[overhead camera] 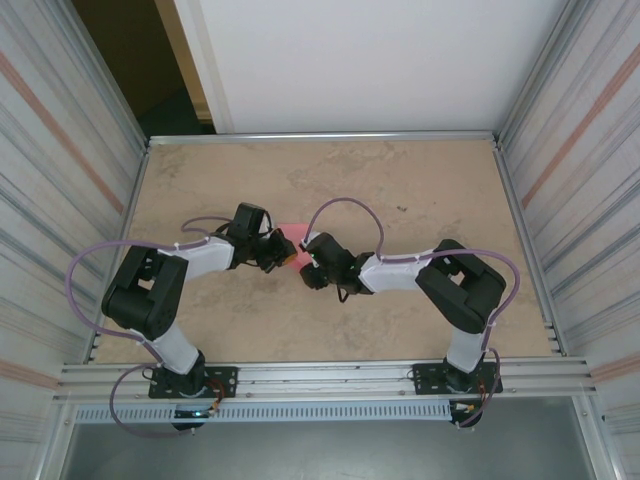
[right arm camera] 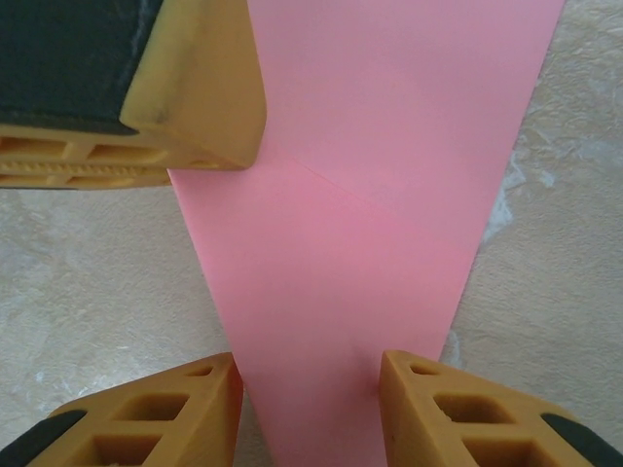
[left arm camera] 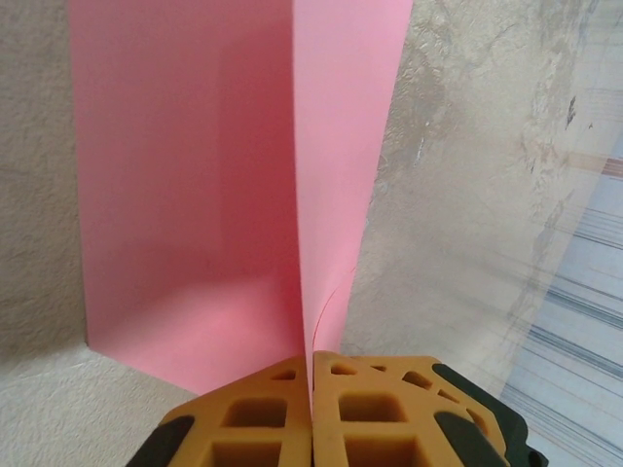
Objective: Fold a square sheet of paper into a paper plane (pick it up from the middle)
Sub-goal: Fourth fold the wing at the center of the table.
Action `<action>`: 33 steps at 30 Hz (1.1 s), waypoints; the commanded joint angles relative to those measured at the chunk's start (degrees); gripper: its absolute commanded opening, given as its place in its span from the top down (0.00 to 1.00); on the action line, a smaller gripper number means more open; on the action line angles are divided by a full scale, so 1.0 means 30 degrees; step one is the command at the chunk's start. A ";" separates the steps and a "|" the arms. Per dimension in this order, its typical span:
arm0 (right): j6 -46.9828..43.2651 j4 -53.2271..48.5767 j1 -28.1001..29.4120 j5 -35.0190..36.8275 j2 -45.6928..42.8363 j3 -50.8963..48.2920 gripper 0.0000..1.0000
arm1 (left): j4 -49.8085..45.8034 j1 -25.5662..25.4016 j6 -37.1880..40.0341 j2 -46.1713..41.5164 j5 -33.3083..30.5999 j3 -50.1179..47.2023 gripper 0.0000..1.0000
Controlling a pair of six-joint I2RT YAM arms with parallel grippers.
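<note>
From overhead I see both arms reaching in to the middle of the table (overhead camera: 420, 190), where the sheet of paper (overhead camera: 292, 235) shows as a small pink patch between the two wrists. The left gripper (overhead camera: 280, 255) sits just left of the table's middle and the right gripper (overhead camera: 308, 262) just right of it, their tips nearly meeting; from this height I can't read either jaw. On my left wrist camera the left gripper (left arm camera: 311, 384) is closed tight, its two orange fingers pressed together with the paper's lower edge pinched between them. The paper (left arm camera: 185, 195) rises from that pinch, standing off the table (left arm camera: 467, 195) as two pink panels that meet along a sharp fold running straight up from the fingertips. A shadow falls on the table under the wider panel. On my right wrist camera the right gripper (right arm camera: 310, 389) has its jaws apart, and the paper (right arm camera: 370, 146) runs through the gap as a tapering pink strip with a faint slanted crease across it. Its edge slips under the right-hand finger (right arm camera: 428, 409); I can't tell whether either finger actually presses on it. One of the left gripper's fingers (right arm camera: 195, 97) lies over the paper's upper corner, above the mottled table (right arm camera: 88, 263).
</note>
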 commanded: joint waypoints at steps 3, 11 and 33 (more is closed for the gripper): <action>-0.0378 0.0116 0.0208 0.1299 0.0349 0.0454 0.62 | -0.0404 -0.0111 -0.0145 0.0038 0.0122 0.0499 0.92; -0.0334 0.0464 0.0178 0.1184 0.0203 0.0020 0.71 | -0.0642 -0.0111 -0.0028 -0.0118 0.0227 0.0616 0.89; 0.0480 0.0425 -0.0857 -0.2877 -0.0238 -0.0358 0.90 | -0.0449 0.2152 0.1212 -0.3676 -0.0224 -0.0884 0.52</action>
